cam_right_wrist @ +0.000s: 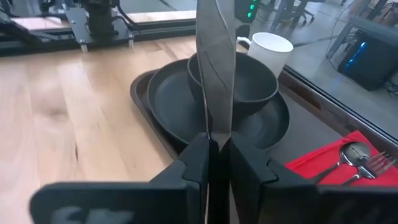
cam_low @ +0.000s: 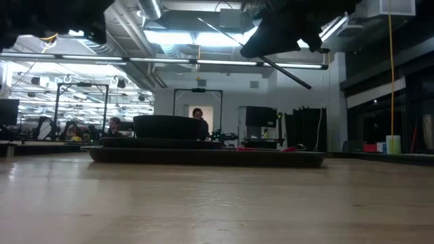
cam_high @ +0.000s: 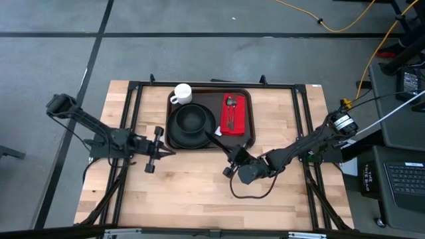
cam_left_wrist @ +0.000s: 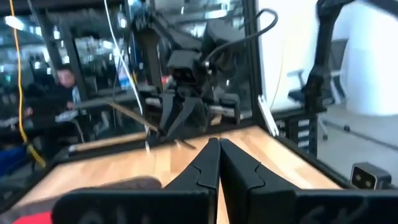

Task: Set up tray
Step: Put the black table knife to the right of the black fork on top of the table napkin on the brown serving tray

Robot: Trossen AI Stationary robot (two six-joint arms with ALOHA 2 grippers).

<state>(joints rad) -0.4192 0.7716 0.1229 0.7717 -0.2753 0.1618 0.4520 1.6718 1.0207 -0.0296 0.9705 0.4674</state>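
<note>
Closest to the overhead camera, the left gripper (cam_high: 159, 149) hangs over bare wood at the table's left, its dark fingers (cam_left_wrist: 214, 168) pressed together on nothing, pointing toward the table's middle. Just to its right lies the large dark brown rectangular plastic tray (cam_high: 249, 136) with rounded corners and a raised rim, sitting at the far centre of the light wooden table (cam_high: 186, 192), its long axis running left to right. On the tray's left half rests a round black plate (cam_high: 178, 136) carrying a black bowl (cam_high: 192, 118); a white mug (cam_high: 182, 93) stands at the far left corner. On the tray's right half a red napkin (cam_high: 234, 114) holds a metal spoon (cam_high: 229, 109) and a fork (cam_right_wrist: 379, 163).

Further right, the right gripper (cam_high: 232, 157) hovers just off the tray's near edge, its fingers (cam_right_wrist: 198, 163) pinching the handle of a flat metal table knife (cam_right_wrist: 216, 74). The blade reaches away from the fingers, over the tray's rim toward the plate and bowl. The right arm stretches in low from the table's right edge, forearm angled toward the centre.

The knife looks like the last piece to be laid. The napkin lies to the right of the blade's present line, so the right arm, much the nearer to it, would need to swing the knife rightward and align it with the spoon.
</note>
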